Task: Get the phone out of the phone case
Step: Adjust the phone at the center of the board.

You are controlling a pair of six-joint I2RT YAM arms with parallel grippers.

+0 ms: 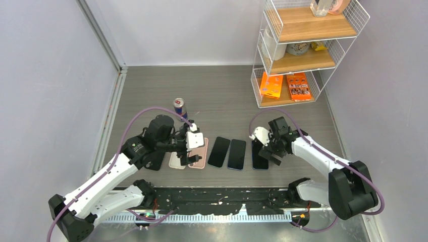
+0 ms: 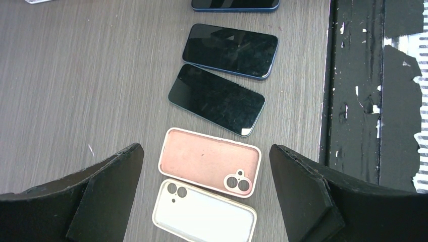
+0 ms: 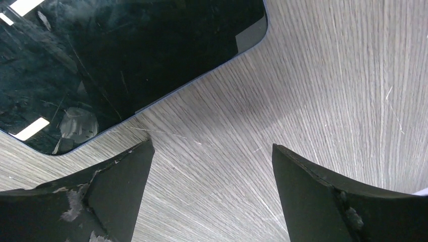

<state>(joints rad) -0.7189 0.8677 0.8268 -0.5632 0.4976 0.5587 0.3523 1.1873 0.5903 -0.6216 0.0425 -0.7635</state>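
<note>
Table of grey wood grain (image 1: 151, 91) carries a row of three dark glass phones (image 1: 236, 154) in the top view. The left gripper (image 1: 191, 151) hangs over the empty pink silicone case (image 1: 202, 154) at the row's left end, and the right gripper (image 1: 271, 151) hangs over the rightmost blue-edged phone (image 1: 258, 157).

Left wrist: its fingers (image 2: 111, 186) are spread wide and hold nothing. The pink case lies between them, with a cream plastic case (image 2: 204, 218) just beside it.

Right wrist: its fingers (image 3: 116, 186) are wide apart and empty, with that phone's corner just beyond them.

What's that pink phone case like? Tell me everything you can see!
The pink case is an empty rounded rectangle with a pale rim, lying flat, inside up, on the grey wooden table. It looks soft, like silicone. One corner has a cutout with two round camera holes. It sits between a white case and a dark phone, very close to both. Nothing grips it.
</note>
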